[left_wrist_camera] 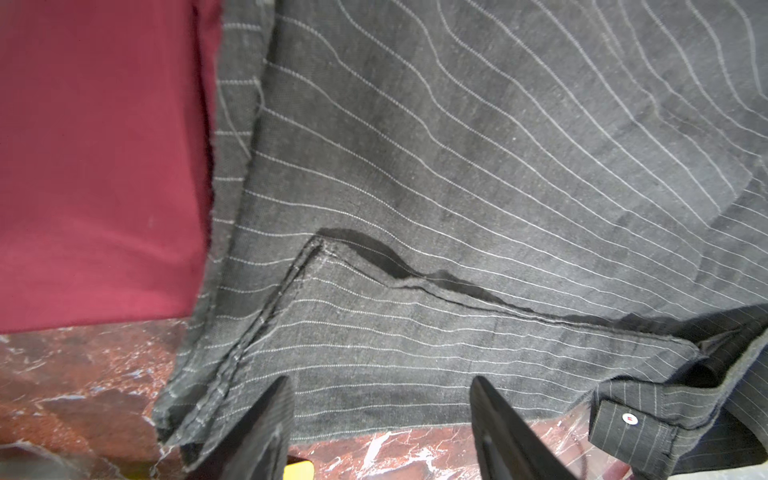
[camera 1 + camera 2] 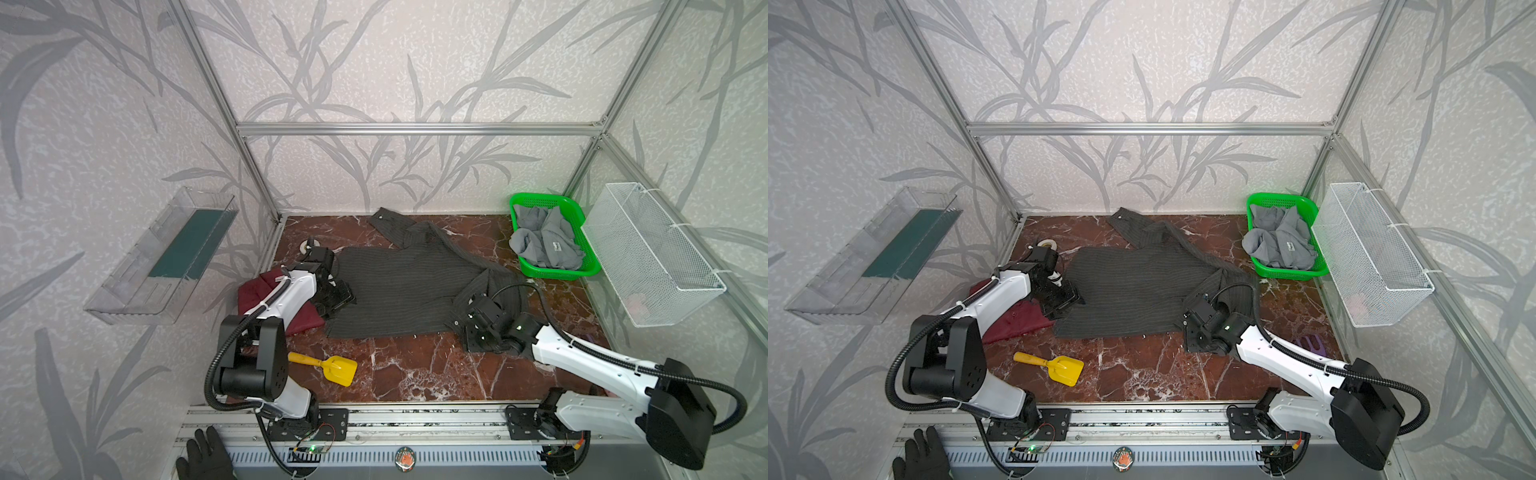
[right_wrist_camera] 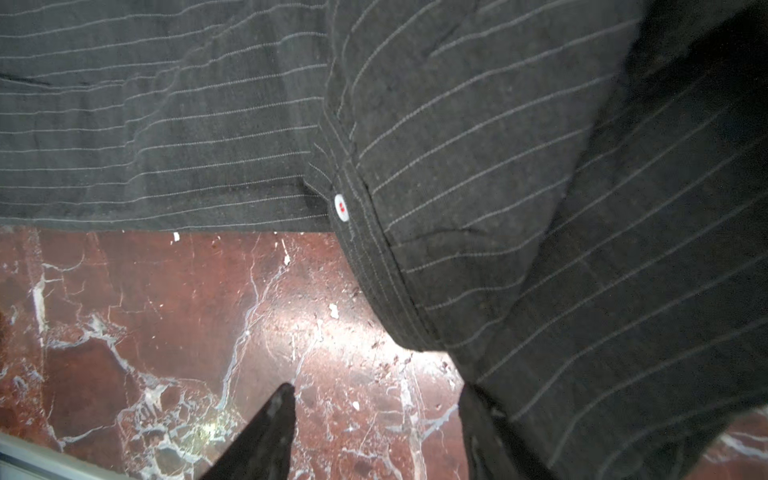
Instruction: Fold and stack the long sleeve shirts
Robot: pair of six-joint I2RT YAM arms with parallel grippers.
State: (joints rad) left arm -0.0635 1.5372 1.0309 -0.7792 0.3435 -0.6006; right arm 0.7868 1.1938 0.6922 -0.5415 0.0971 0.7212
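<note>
Shovel (image 2: 332, 368) near pinstriped shirt (image 2: 399, 286), grey shirt (image 2: 548, 243) in green basket (image 2: 555, 273)

Matt cloth shirt (image 2: 399, 286), glossy marbled tabletop (image 2: 415, 365)

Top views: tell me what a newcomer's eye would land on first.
The dark pinstriped shirt sprawls across the middle of the red marble table. Next come the bright green basket at the back right holding a crumpled grey shirt, and a yellow toy shovel near the front left.
</note>
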